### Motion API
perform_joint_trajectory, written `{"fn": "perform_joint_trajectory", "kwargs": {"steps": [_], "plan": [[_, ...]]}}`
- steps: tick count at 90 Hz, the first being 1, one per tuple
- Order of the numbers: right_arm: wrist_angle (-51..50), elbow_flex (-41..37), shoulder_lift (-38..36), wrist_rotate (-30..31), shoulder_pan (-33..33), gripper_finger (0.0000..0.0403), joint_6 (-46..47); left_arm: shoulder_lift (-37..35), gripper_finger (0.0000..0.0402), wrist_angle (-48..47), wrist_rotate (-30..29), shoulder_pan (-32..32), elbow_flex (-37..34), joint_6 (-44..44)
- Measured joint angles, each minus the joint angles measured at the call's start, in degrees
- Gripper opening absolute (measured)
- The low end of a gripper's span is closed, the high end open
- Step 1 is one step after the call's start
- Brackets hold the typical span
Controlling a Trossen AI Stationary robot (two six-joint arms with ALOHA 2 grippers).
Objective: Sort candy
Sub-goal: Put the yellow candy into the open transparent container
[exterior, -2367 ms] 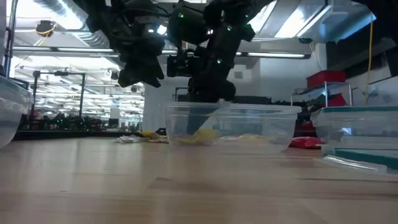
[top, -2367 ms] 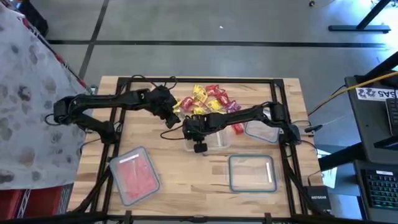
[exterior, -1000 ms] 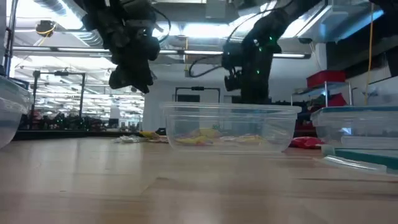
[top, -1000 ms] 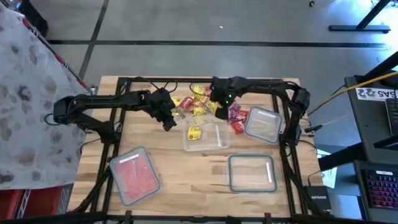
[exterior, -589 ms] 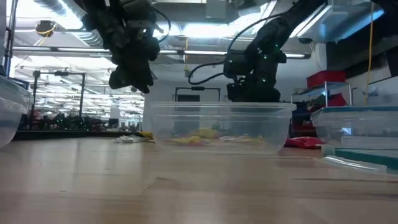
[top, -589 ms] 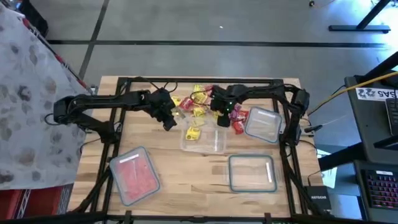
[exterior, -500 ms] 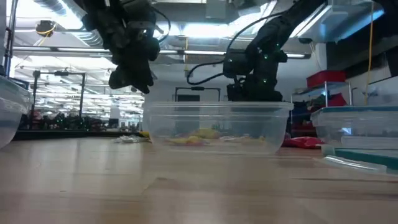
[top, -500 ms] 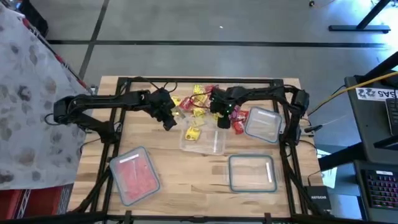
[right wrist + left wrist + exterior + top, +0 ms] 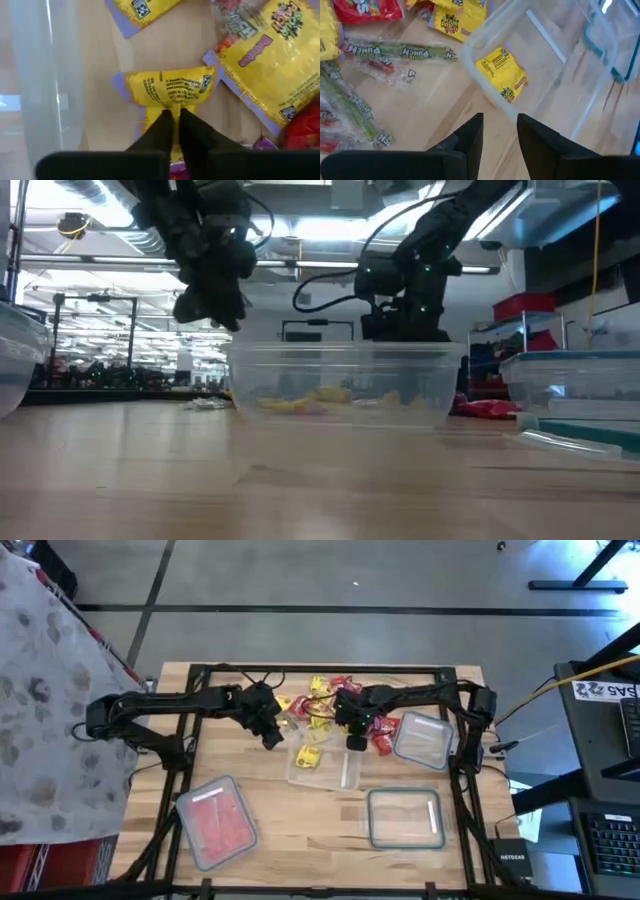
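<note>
Wooden counter (image 9: 290, 820). Clear tub (image 9: 325, 765) at centre; lidded tub (image 9: 215, 822) at 7 o'clock; teal-rimmed tub (image 9: 405, 818) at 5; another tub (image 9: 422, 740) at 3.

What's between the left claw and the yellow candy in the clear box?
In the left wrist view, only bare wood and the box's clear wall lie between the open left gripper and the yellow candy.

Candy (image 9: 318, 700) lies in a loose heap at the bench's (image 9: 290, 810) far middle: yellow, red and purple packets, flat and overlapping. One yellow packet (image 9: 169, 89) is pinched at its lower edge between the right fingers (image 9: 162, 131), crumpled there. Another yellow packet (image 9: 502, 73) lies flat inside the clear tub (image 9: 345, 776). Long clear-wrapped sticks (image 9: 400, 51) lie beside the heap.
</note>
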Motion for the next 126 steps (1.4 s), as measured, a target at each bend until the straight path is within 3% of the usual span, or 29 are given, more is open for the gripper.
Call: {"fn": "perform_joint_trajectory", "kwargs": {"steps": [16, 38, 44, 55, 65, 73, 84, 101, 113, 126], "plan": [[-3.21, 3.69, -0.18, 2.25, -0.13, 0.0002, 0.34, 0.00, 0.0104, -3.25, 0.02, 0.00, 0.00, -0.07], [-12.32, 13.84, -2.67, 10.52, -0.15, 0.0000, 0.02, 0.00, 0.0104, -11.35, -1.33, -0.04, 0.00, -0.72], [-15.69, 18.29, -2.69, 8.63, 0.11, 0.0000, 0.97, 0.00, 0.0104, -13.94, -1.62, -0.11, 0.00, -0.72], [-15.79, 23.74, -2.86, -1.35, 1.68, 0.0000, 6.05, 0.00, 0.0104, -14.64, -1.71, -1.34, -0.92, -1.21], [-11.97, 24.03, -2.84, -10.38, 4.79, 0.0000, 12.27, 0.71, 0.0104, -9.41, -0.56, -3.19, -3.71, -4.16], [-7.52, 22.62, -1.72, -14.07, 8.11, 0.0000, 15.05, 1.89, 0.0104, -2.38, 3.22, -4.92, -7.52, -6.92], [-4.64, 22.17, 2.05, -14.37, 12.57, 0.0000, 15.91, 4.01, 0.0104, 10.15, 6.26, -7.23, -11.46, -14.06], [-2.80, 22.17, 8.17, -13.43, 14.90, 0.0000, 16.22, 6.41, 0.0104, 23.07, 6.08, -8.05, -12.26, -20.20], [0.87, 22.06, 10.37, -15.07, 14.03, 0.0000, 17.50, 5.96, 0.0104, 24.63, 2.09, -7.89, -12.24, -19.08], [2.64, 22.15, 10.40, -15.07, 12.52, 0.0000, 17.18, 5.48, 0.0104, 22.42, 3.69, -7.34, -12.26, -19.64]]}}
